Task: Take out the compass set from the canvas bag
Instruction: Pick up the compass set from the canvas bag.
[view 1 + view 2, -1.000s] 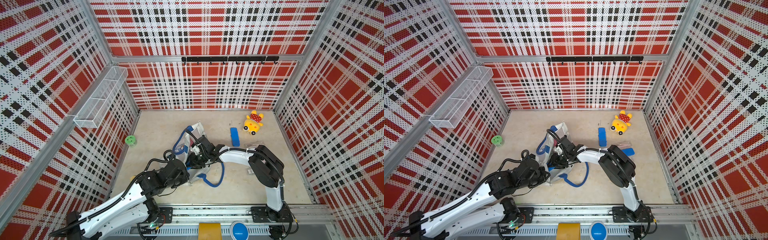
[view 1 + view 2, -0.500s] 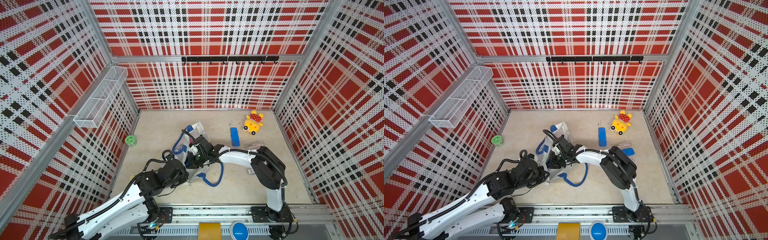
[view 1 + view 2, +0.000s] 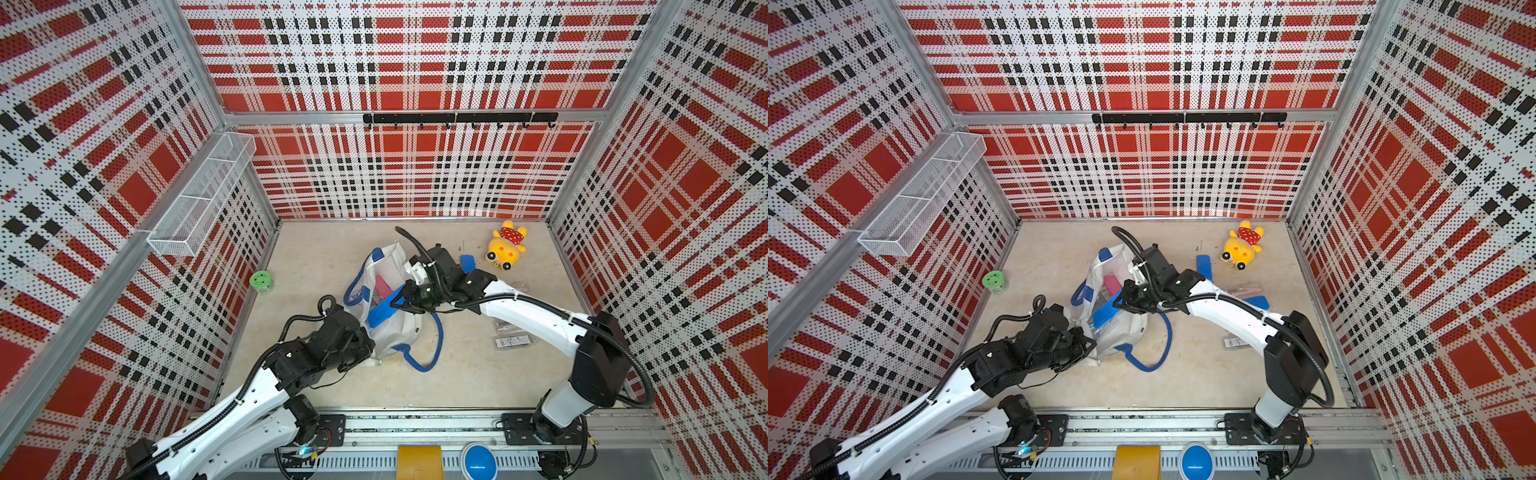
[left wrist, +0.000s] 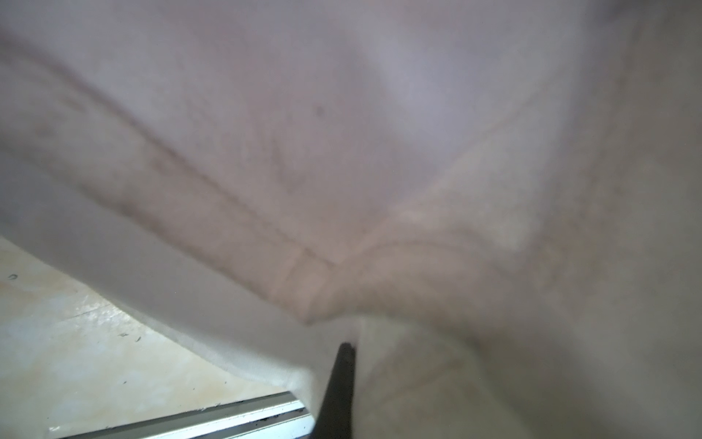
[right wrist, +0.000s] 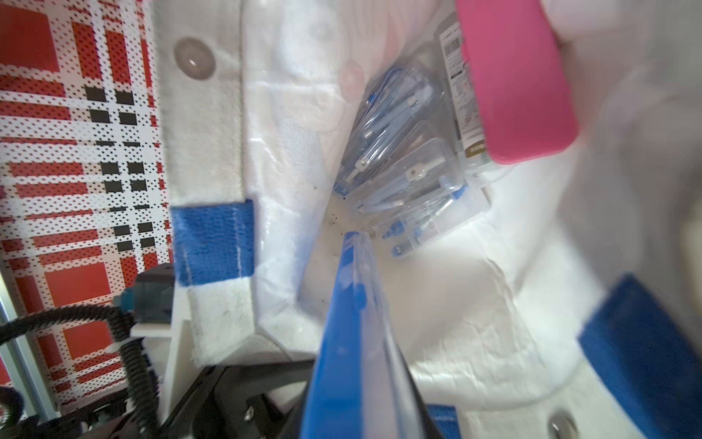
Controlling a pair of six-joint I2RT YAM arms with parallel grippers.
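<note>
The canvas bag (image 3: 397,334) is lying slumped in the middle of the floor, its mouth gaping open. The left gripper (image 3: 365,337) is pinching the bag's off-white cloth at the side nearest the robot's base, jaws together on the fabric. In the left wrist view one dark finger (image 4: 338,387) is pressing into the folds.

The right gripper (image 3: 400,299) is sitting at the bag's mouth, clamped on the upper end of a blue flat case (image 3: 380,312) with a clear face. The case is slanting down into the opening, and what it holds cannot be told.

Deeper inside the bag, the compass set (image 5: 402,167) is lying at the bottom: blue instruments in clear plastic packs, apparently more than one. A pink case (image 5: 520,76) is resting just beside it, also inside the bag. One blue loop handle (image 3: 424,368) is trailing on the floor at the bag's near side.

Outside the bag, a second blue case (image 3: 467,262) is lying just beyond it, behind the right gripper. A yellow plush toy (image 3: 505,247) is sitting farther off on that same side. A clear pack (image 3: 513,340) is lying to the robot's right of the bag. A green roll (image 3: 261,280) is standing well apart on the bag's opposite side.
</note>
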